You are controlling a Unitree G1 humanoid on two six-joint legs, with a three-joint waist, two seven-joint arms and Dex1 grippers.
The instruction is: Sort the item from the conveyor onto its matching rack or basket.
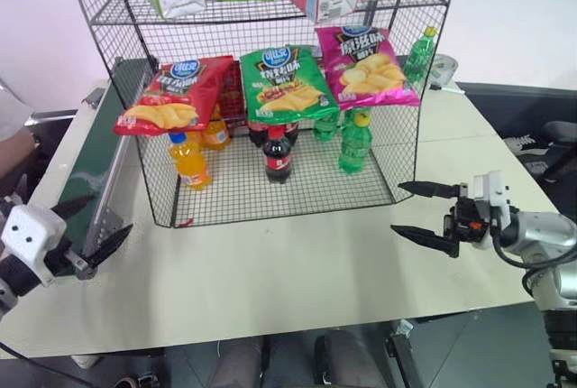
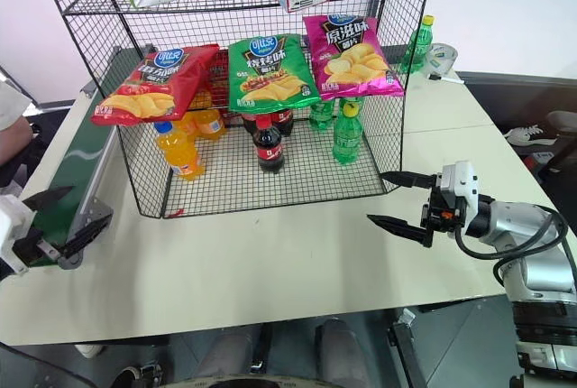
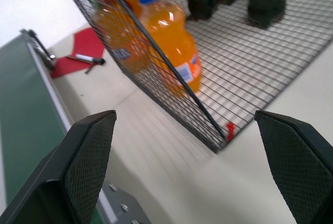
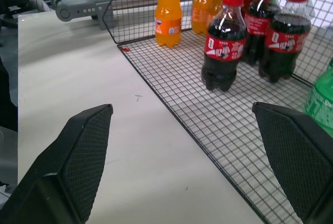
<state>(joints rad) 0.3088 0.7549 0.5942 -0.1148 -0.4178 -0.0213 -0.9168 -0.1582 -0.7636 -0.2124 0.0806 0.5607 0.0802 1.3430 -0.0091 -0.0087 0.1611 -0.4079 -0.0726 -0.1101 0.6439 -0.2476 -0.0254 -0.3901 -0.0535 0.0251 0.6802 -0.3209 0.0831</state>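
The red crisp bag [image 1: 173, 93] lay on the middle shelf of the black rack [image 1: 144, 176], at the left, beside the green crisp bag [image 1: 287, 83]. The left gripper [image 1: 90, 223] hung spread wide and empty by the conveyor [image 1: 101, 158]. The right gripper [image 1: 416, 211], also spread and empty, hovered over the table [image 1: 297, 266] near the rack's right side.

Mock shop set up in a lab.
We see a stocked wire rack [image 1: 270, 90] and conveyor [image 1: 90, 171] on a plain table [image 1: 297, 262].

Orange soda bottle [image 3: 174, 47] upright behind rack [image 3: 171, 86] mesh
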